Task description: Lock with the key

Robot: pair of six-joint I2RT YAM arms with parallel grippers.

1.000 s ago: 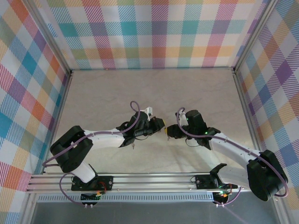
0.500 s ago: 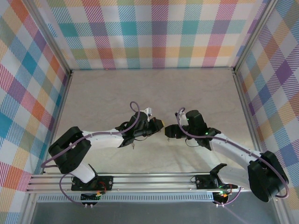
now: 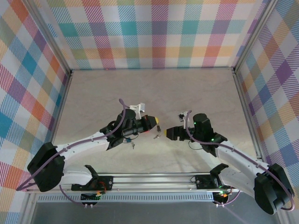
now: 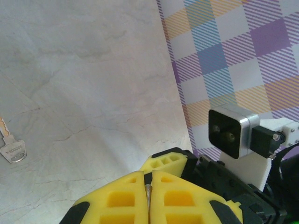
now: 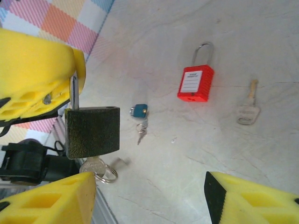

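Nearest: right gripper (image 5: 149,186) spread wide, holding nothing, just below the key (image 5: 93,164) seated in the base of the dark padlock (image 5: 92,132). Above that: left gripper (image 4: 148,176) pinched shut on the shackle (image 5: 74,93), dark padlock hanging clear of the table (image 5: 196,149). Judged: key in; turn unconfirmed, second shackle leg hidden. Beyond the right gripper, on the table: blue padlock (image 5: 139,110), red padlock (image 5: 196,84), loose key (image 5: 247,109); none in the way.

The red padlock (image 5: 195,84) carries a white label (image 5: 193,83) on its front face, with several printed lines too small to read. The silver key (image 4: 12,150) has 1 stamped line on its head, apparently mostly digits, not surely legible.
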